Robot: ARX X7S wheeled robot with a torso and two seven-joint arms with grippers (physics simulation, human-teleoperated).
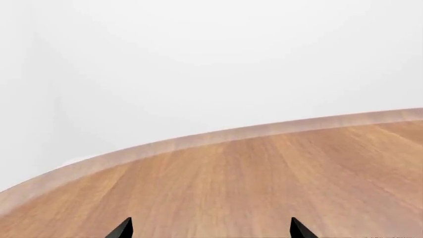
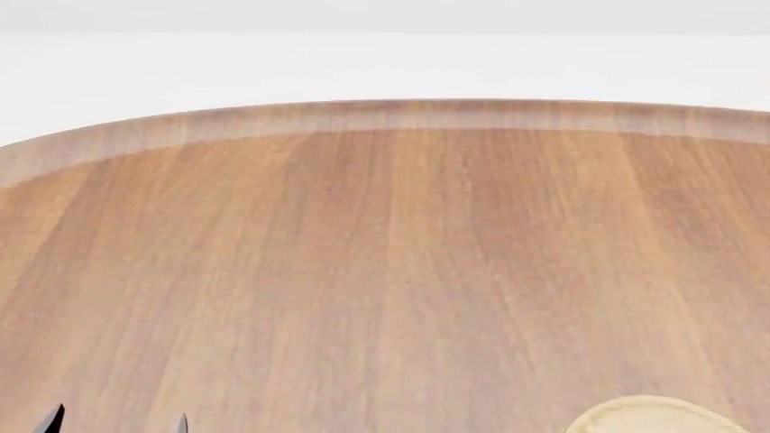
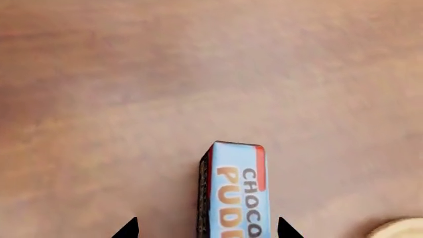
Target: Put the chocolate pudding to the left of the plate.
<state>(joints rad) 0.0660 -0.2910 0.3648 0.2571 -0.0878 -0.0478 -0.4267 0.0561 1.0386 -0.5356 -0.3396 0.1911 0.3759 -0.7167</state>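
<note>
The chocolate pudding [image 3: 238,198] is a carton with a light blue top, a red corner and a dark brown side. It shows only in the right wrist view, on the wooden table. My right gripper [image 3: 206,230] is open, with one fingertip on each side of the carton and a gap showing on both sides. The plate [image 2: 650,417], a light tan disc, shows partly at the head view's bottom right edge and in the corner of the right wrist view [image 3: 403,229]. My left gripper [image 1: 211,229] is open and empty over bare table, and its tips show in the head view [image 2: 117,420].
The round wooden table [image 2: 385,117] has a raised rim that curves across the far side, with white floor beyond it. The rim also shows in the left wrist view [image 1: 198,141]. No mugs are in view.
</note>
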